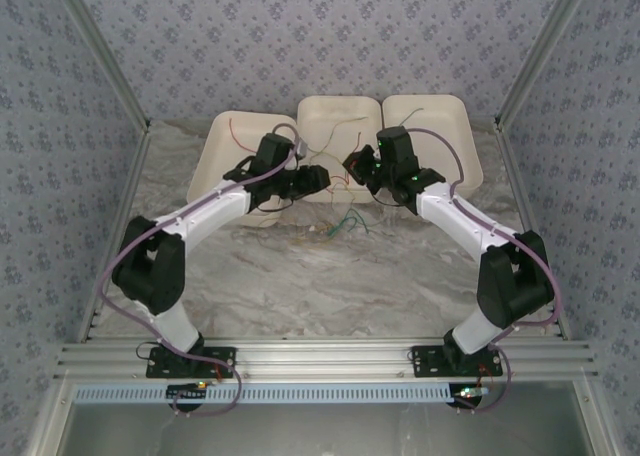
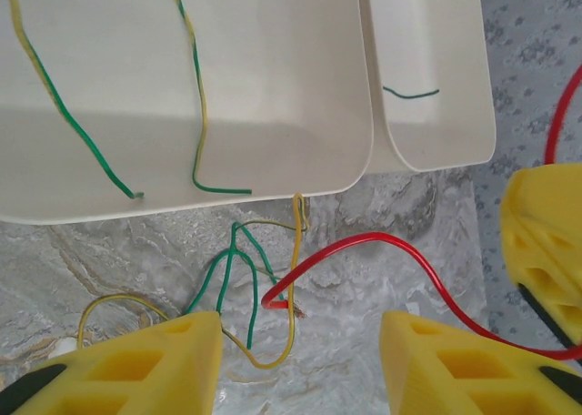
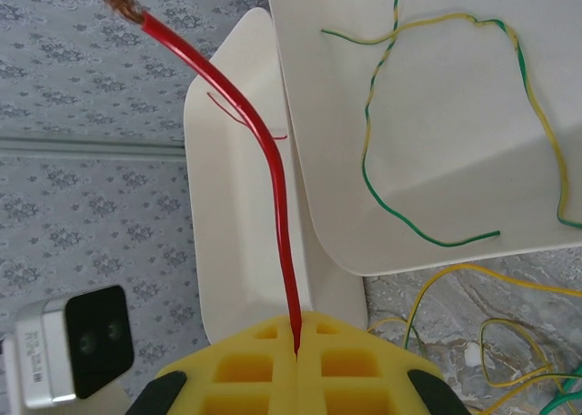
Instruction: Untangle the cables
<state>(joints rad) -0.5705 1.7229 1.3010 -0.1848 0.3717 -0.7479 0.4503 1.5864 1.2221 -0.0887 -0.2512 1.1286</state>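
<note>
Three white trays stand in a row at the far side of the bench (image 1: 330, 276): the left tray (image 1: 222, 146), the middle tray (image 1: 325, 111) and the right tray (image 1: 440, 116). Two arms reach toward them.

The cables are spread over the trays and the bench. One thin red wire (image 1: 235, 131) lies in the left tray. Two green-and-yellow wires (image 2: 195, 96) lie in the middle tray, running lengthwise from its far side toward its near rim, where their green ends turn sideways. One short green piece (image 2: 411, 94) lies crosswise in the tray beside it. A tangle (image 2: 255, 278) of green and yellow strands sits on the bench just in front of the middle tray.

The right fingers (image 3: 296, 347) are closed on one red cable (image 3: 273, 160). From the seam between them it rises straight away, then bends left, its bare copper tip pointing to the upper left. Seen from the left wrist, its other part arcs from the tangle off to the right.

The left fingers (image 1: 318, 179) stand apart over the near edge of the tangle, holding nothing; a yellow loop lies on the bench between their tips.
</note>
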